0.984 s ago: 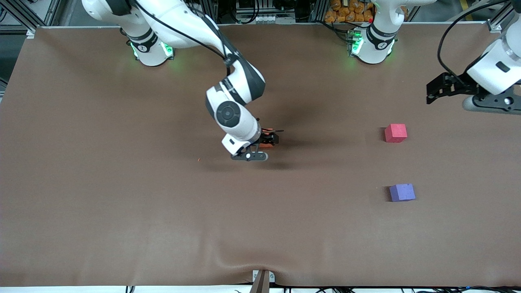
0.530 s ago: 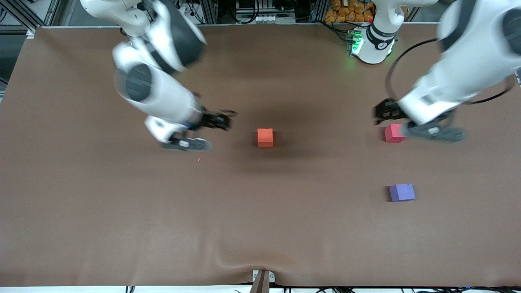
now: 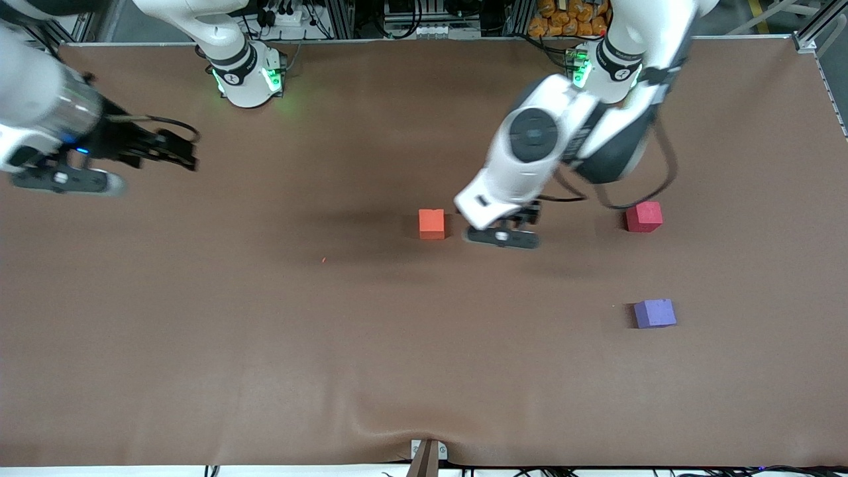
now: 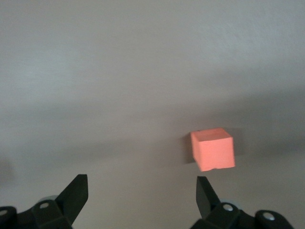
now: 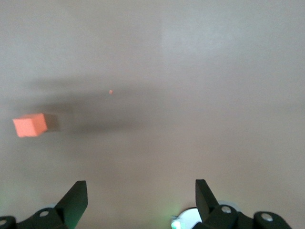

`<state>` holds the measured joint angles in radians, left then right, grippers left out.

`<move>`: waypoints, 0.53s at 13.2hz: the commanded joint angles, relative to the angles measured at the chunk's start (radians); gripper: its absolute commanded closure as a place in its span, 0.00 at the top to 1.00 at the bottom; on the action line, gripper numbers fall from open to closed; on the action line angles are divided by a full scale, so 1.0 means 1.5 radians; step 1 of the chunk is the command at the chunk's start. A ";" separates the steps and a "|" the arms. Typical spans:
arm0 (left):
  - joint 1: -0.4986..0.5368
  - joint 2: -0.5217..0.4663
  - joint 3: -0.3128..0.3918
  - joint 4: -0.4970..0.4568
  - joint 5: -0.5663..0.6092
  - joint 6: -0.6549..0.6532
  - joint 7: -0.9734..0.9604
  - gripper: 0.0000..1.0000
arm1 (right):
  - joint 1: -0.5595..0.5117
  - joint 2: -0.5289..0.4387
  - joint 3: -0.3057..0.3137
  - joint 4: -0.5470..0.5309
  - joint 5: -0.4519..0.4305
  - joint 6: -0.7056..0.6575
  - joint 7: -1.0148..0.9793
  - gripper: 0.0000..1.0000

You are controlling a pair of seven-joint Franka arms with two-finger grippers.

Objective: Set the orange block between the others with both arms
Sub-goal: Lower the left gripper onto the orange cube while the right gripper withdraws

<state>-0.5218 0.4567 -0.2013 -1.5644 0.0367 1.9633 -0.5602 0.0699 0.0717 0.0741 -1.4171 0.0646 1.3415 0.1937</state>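
One orange block (image 3: pixel 431 223) sits square-on.

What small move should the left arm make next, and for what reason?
Probably it should shift the left gripper sideways until it is over the orange block, then lower it. The gripper is open and empty, beside the block but not yet around it. The block sits apart from the red cube and purple cube. The right gripper, open, is still moving at its end of the table.

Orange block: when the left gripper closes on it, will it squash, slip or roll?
The orange block looks like matte foam, so probably light and slightly squashy. Its flat faces sit square on the table, so rolling seems unlikely. The dull surface should grip well between the left gripper's open fingers.
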 commanded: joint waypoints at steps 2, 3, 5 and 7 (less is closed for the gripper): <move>-0.080 0.078 0.007 0.008 0.038 0.090 -0.128 1.00 | -0.044 -0.020 -0.040 0.004 -0.022 -0.012 -0.140 1.00; -0.092 0.099 0.006 0.010 0.059 0.110 -0.157 1.00 | -0.045 -0.021 -0.055 0.002 -0.022 -0.013 -0.167 1.00; -0.100 0.138 0.005 0.010 0.080 0.167 -0.197 1.00 | -0.045 -0.020 -0.066 -0.003 -0.040 -0.012 -0.190 1.00; -0.106 0.154 0.005 0.007 0.081 0.189 -0.213 1.00 | -0.045 -0.020 -0.066 -0.006 -0.050 -0.009 -0.192 1.00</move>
<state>-0.6755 0.6698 -0.1985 -1.5685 0.1332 2.2291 -0.8492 0.0058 0.0531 -0.0357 -1.4173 0.0196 1.3324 -0.0794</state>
